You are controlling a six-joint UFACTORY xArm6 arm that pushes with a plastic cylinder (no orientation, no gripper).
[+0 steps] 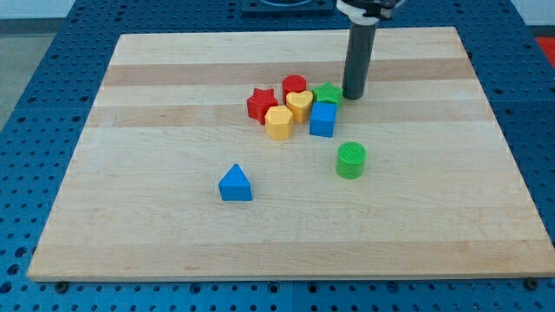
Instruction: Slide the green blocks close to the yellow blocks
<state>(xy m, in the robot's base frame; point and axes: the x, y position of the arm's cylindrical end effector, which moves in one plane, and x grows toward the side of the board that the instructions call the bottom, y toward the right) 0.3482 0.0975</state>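
My tip (pixel 353 96) rests on the board just right of a green star block (pixel 329 94), touching or nearly touching it. The green star sits against a yellow heart block (pixel 299 104) on its left and a blue cube (pixel 323 120) below it. A yellow hexagon block (pixel 278 123) lies below-left of the heart. A green cylinder (pixel 350 160) stands apart, lower right of the cluster, well below my tip.
A red star block (pixel 259 103) and a red round block (pixel 294 85) sit at the cluster's left and top. A blue triangle block (pixel 235 184) lies alone toward the view's lower left. The wooden board (pixel 130 217) ends on a blue perforated table.
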